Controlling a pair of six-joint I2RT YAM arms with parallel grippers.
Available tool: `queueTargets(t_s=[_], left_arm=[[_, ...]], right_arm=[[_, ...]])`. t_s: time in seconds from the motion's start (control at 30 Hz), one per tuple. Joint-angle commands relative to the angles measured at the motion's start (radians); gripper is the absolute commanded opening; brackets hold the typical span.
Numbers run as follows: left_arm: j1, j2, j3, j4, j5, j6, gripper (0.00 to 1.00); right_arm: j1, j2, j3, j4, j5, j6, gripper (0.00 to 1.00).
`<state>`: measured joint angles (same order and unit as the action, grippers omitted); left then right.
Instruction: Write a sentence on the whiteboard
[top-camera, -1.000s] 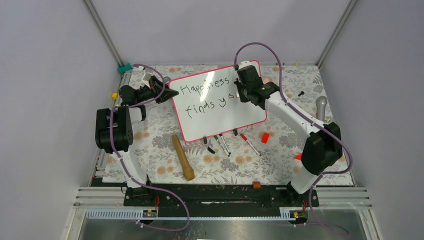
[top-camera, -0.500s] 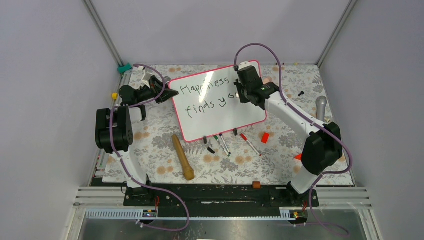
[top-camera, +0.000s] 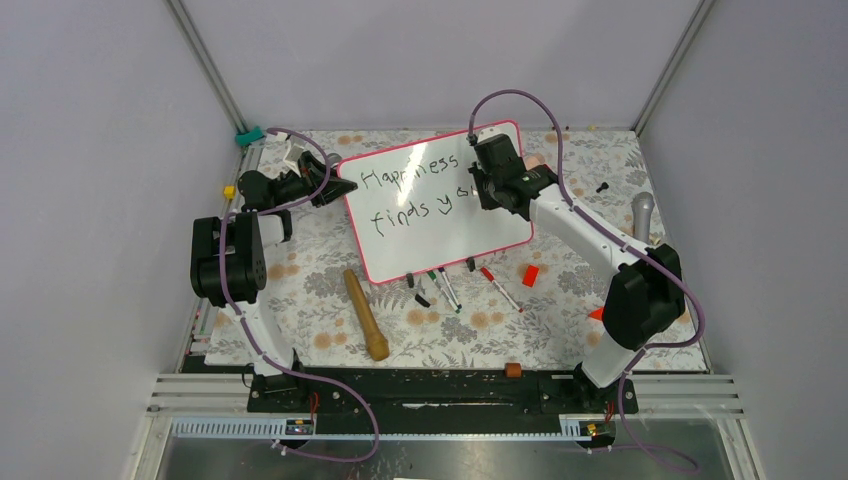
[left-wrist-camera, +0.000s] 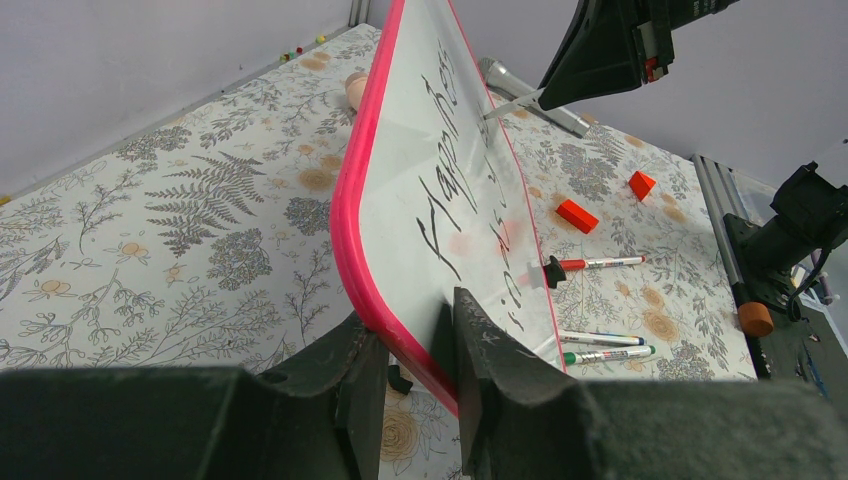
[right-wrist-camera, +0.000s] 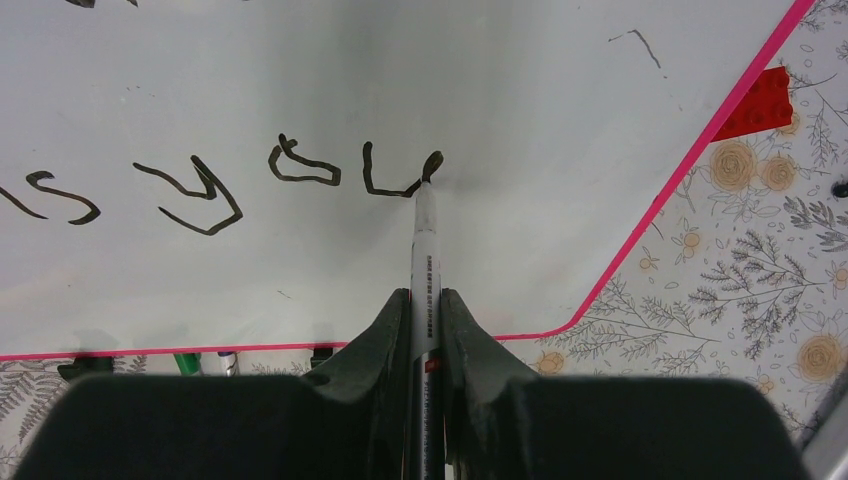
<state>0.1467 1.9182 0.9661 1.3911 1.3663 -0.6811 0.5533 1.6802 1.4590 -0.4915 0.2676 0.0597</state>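
The whiteboard (top-camera: 440, 215) with its pink-red frame stands tilted in the middle of the table. The sentence (top-camera: 415, 190) reads "Happiness" over "finds you", with the "u" (right-wrist-camera: 395, 178) partly drawn. My left gripper (left-wrist-camera: 415, 350) is shut on the whiteboard's pink edge (left-wrist-camera: 370, 290) at its left corner. My right gripper (right-wrist-camera: 426, 310) is shut on a white marker (right-wrist-camera: 424, 250), whose black tip (right-wrist-camera: 432, 163) touches the board at the top right of the "u". From above, the right gripper (top-camera: 478, 192) hides the end of the lower line.
A wooden pestle (top-camera: 366, 314) lies in front of the board. Loose markers (top-camera: 445, 288) and a red-capped one (top-camera: 500, 288) lie by the board's lower edge. Red blocks (top-camera: 530, 275) and a grey microphone (top-camera: 641, 213) sit to the right.
The marker tip has crept slightly along the "u". The left arm and the board have not moved.
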Motion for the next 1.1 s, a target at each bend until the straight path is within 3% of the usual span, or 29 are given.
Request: queueTargets(t_s=[0.0,0.63,0.9,1.07], left_arm=[[-0.029,0.011,-0.036,0.078,0.288,0.159,0.0],[-0.029,0.012,-0.035,0.078,0.289,0.157,0.0],[-0.028,0.011,-0.038,0.078,0.288,0.16,0.0],[-0.028,0.011,-0.038,0.078,0.289,0.16,0.0]], right_arm=[[-0.007,0.003,-0.014,-0.018,0.011,0.012,0.0],[-0.007,-0.052,-0.02,-0.021,0.026,0.011,0.0],[-0.007,-0.253,-0.095,0.091,0.007,-0.016,0.0],[-0.006,-0.355,-0.198,0.202,-0.093,0.009,0.0]])
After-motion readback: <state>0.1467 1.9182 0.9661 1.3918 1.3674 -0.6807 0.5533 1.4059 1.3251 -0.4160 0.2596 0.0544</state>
